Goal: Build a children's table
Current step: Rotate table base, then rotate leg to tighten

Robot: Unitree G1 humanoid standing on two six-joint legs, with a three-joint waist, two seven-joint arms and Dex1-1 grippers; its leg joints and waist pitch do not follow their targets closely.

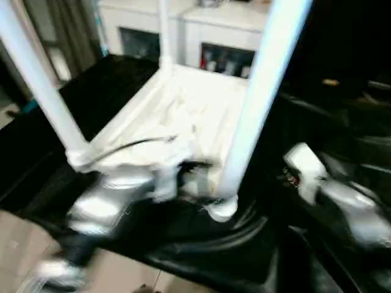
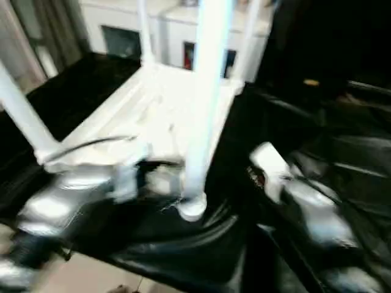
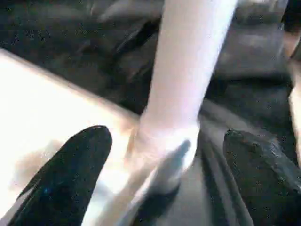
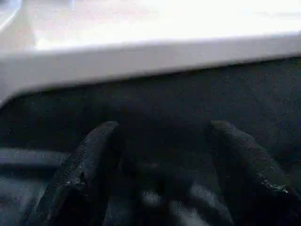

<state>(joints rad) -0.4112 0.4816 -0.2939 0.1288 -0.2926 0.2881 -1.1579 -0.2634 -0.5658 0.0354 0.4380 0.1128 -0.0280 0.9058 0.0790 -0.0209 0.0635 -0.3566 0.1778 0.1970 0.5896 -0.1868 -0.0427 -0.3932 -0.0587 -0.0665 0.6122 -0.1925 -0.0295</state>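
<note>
**Near-right leg: position relative to left claw**

The children's table (image 1: 183, 116) lies upside down on black sheeting. Its near-right leg (image 1: 259, 104) stands upright, long axis vertical, directly ahead of the left claw (image 3: 169, 174), fingers released either side of its socket. The right claw (image 4: 160, 174) hangs open, right of the top.

White cabinet (image 1: 211, 27) (glass doors) behind black sheet (image 1: 201, 244); tiled floor (image 1: 18, 238).
</note>
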